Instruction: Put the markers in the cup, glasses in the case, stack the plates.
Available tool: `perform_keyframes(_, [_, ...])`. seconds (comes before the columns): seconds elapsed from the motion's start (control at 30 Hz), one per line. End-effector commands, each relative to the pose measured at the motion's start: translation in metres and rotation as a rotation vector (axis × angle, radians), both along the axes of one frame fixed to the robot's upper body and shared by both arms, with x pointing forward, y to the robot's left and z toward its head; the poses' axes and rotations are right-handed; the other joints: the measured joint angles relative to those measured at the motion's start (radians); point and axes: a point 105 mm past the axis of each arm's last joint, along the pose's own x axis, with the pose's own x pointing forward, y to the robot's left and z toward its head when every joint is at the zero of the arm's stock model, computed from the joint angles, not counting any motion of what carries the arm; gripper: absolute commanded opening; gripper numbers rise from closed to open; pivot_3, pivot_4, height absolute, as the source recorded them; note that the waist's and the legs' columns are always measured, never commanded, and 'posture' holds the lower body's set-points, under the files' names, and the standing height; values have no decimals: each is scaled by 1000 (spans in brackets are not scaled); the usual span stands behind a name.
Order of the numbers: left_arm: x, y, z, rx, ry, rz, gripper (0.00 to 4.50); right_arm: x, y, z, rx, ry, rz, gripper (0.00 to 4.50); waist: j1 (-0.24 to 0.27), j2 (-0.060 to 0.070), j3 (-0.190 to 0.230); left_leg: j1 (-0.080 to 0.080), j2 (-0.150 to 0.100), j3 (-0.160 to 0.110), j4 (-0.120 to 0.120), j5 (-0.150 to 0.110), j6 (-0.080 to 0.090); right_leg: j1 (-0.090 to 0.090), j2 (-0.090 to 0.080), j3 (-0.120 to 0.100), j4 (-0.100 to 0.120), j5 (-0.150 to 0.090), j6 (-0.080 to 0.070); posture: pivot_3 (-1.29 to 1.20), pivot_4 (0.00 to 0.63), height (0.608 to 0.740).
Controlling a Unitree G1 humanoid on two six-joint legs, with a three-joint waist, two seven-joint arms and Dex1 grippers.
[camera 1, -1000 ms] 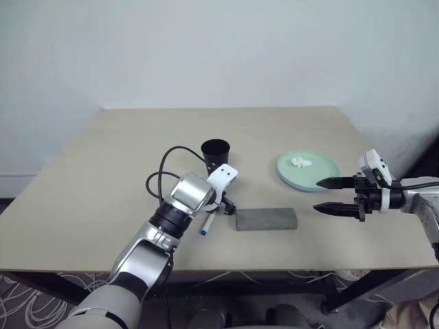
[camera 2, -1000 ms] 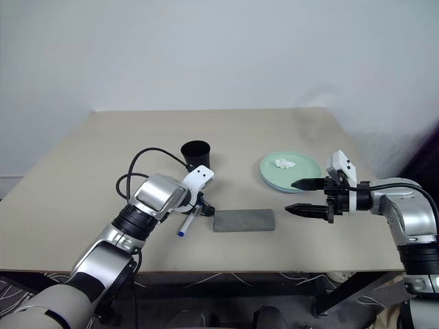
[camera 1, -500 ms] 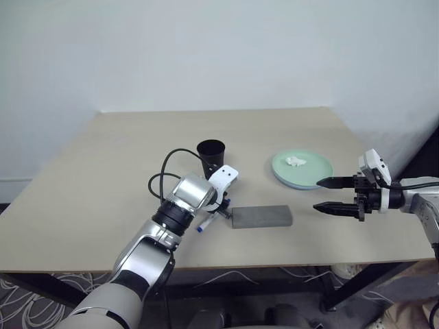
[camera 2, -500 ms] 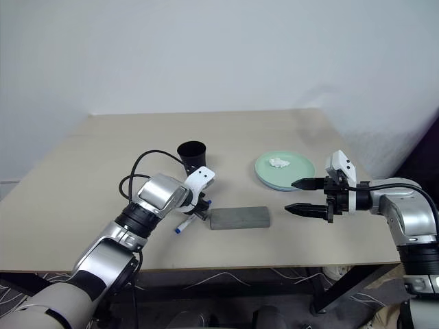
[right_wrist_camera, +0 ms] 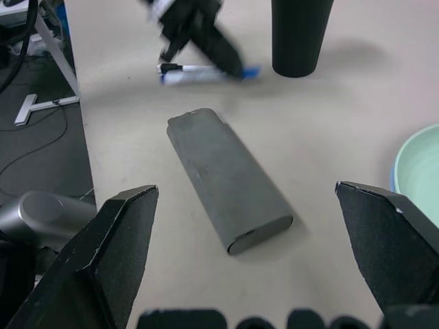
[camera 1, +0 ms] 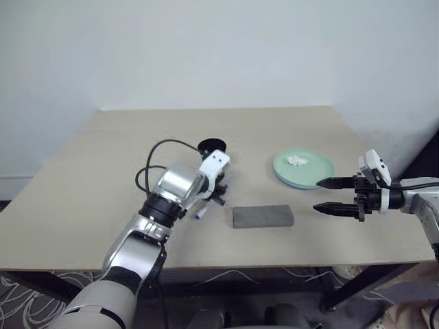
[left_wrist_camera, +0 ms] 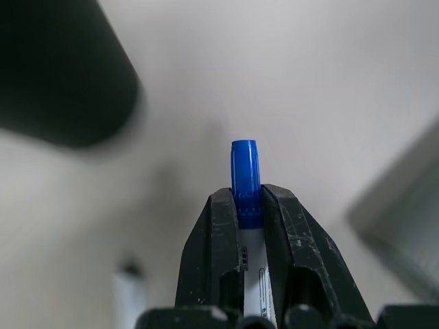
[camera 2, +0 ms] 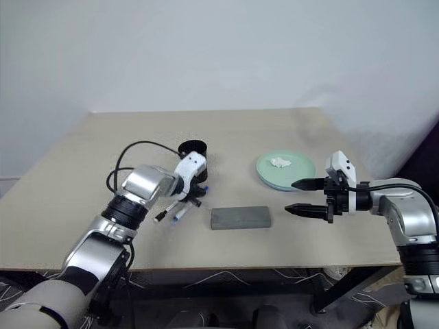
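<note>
The left gripper (left_wrist_camera: 247, 205) has closed on the blue-capped marker (left_wrist_camera: 245, 178) and lifted it beside the cup (camera 2: 193, 150); the black-capped marker (camera 2: 163, 214) remains on the table (camera 2: 82, 171); dropping in comes next; the right gripper (camera 2: 296, 196) stays spread near the plates (camera 2: 287, 171).

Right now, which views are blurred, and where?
Left wrist view: blue-capped marker in the jaws is sharp; cup and case behind are out of focus. Right wrist view: case sharp, left gripper smeared. Head views: mostly sharp, moving left arm slightly blurred.
</note>
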Motion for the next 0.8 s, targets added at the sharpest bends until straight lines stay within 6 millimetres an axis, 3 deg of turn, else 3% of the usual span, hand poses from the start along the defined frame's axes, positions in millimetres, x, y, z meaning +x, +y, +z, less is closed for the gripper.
perform_keyframes(0.03, [5,-16,56,-150,-129,-95,58,2,3,11,-6,-55,20,4500,2,0,0,0,-1,0,0,0,0,0,0,0,0,0,0,0,0,732])
perform_keyframes(0.23, [2,-31,109,-404,-213,-204,58,3,4,12,-5,-57,18,4500,1,0,0,-3,-1,0,-3,-1,1,1,0,1,-9,0,0,0,0,732])
perform_keyframes(0.4, [20,-23,139,-489,-390,-184,58,3,4,11,-2,-58,14,4500,2,0,0,-1,-2,0,-2,-3,0,2,0,3,-10,0,0,0,0,732])
perform_keyframes(0.57, [46,-6,154,-553,-557,-74,58,3,5,11,0,-60,10,4500,2,0,0,0,-2,2,-1,-4,-1,4,1,1,-9,0,0,0,0,732])
perform_keyframes(0.8, [66,4,144,-579,-704,2,58,3,5,11,3,-61,7,4500,2,0,0,-1,-2,2,-1,-1,2,3,1,0,-8,1,0,0,0,732])
